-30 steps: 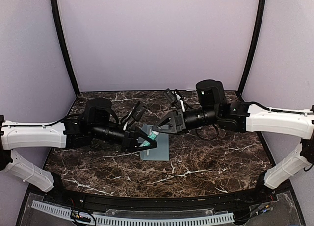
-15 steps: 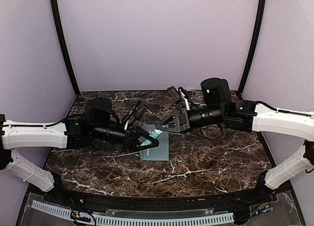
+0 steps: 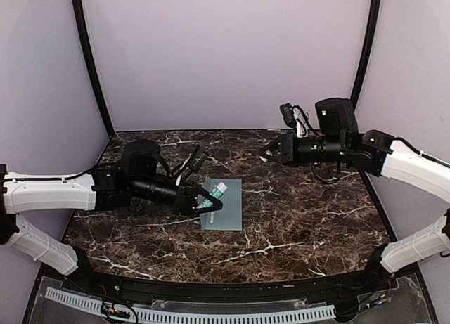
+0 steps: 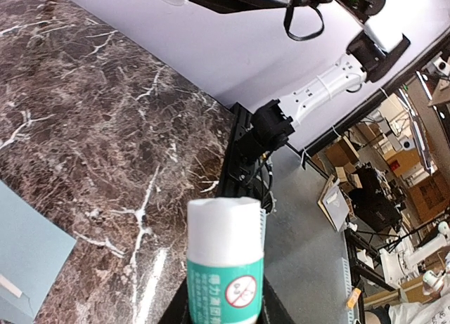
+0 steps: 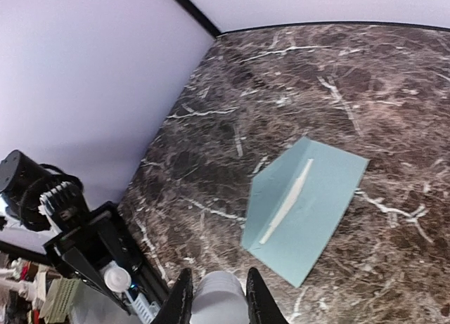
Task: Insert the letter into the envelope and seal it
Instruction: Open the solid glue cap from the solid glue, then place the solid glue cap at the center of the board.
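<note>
On dark marble tabletop (image 3: 316,218), pale teal paper envelope (image 3: 228,211) lay flat, left gripper (image 3: 211,202) pinched white green-labelled glue stick (image 4: 225,257) over its left edge, right gripper (image 3: 267,153), aloft at back, clamped small white cap (image 5: 219,290).

Table (image 3: 302,218): dark brown marble top, white veins all over. Black rail (image 3: 232,285) runs along its near edge. In front of the rail is a white slotted strip (image 3: 211,315), lying on a clear plastic panel (image 3: 63,296). Backdrop (image 3: 225,57): plain pale lilac walls on the back and both sides. Two black poles rise from the table's back corners, left pole (image 3: 90,64) and right pole (image 3: 365,50), both leaning slightly outward toward the top. Left wrist view, past the table edge: grey floor (image 4: 309,254), tan cardboard boxes (image 4: 337,154), more brown boxes (image 4: 422,190) far right, and other lab clutter too small to tell.
</note>
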Action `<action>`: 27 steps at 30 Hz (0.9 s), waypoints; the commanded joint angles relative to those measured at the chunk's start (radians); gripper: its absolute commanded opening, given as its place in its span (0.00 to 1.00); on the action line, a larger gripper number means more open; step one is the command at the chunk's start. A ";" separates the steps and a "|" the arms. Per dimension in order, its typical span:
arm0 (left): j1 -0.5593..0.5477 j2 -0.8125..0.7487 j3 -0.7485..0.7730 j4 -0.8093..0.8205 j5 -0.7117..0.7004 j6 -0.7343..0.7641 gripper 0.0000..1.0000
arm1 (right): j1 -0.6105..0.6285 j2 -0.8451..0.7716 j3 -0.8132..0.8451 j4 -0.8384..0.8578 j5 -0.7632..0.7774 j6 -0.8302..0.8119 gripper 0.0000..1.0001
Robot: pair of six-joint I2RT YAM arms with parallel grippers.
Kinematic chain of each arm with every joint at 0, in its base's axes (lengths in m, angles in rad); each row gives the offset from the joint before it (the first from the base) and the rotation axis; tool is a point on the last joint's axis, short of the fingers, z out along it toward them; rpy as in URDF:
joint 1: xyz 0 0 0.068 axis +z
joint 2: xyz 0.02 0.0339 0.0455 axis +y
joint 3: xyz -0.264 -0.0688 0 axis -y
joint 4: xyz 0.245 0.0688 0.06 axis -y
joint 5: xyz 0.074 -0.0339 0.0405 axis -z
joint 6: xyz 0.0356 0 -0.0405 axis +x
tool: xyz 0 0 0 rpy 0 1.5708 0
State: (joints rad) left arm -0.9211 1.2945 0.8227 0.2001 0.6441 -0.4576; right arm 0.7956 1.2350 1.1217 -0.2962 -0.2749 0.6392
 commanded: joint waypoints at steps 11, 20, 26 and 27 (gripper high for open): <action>0.525 -0.159 0.088 -0.286 0.087 0.094 0.00 | -0.416 0.084 -0.208 -0.078 0.424 -0.124 0.12; 0.548 -0.284 -0.086 -0.178 0.036 -0.040 0.00 | -0.634 0.190 -0.275 -0.040 0.569 -0.193 0.12; 0.548 -0.356 -0.166 -0.116 0.018 -0.115 0.00 | -0.728 0.253 -0.287 -0.006 0.585 -0.209 0.13; 0.548 -0.362 -0.175 -0.110 0.016 -0.119 0.00 | -0.736 0.265 -0.289 0.001 0.582 -0.211 0.13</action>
State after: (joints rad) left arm -0.3767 0.9817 0.6750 0.0147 0.6724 -0.5194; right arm 0.0971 1.4647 0.8482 -0.3599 0.2722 0.4538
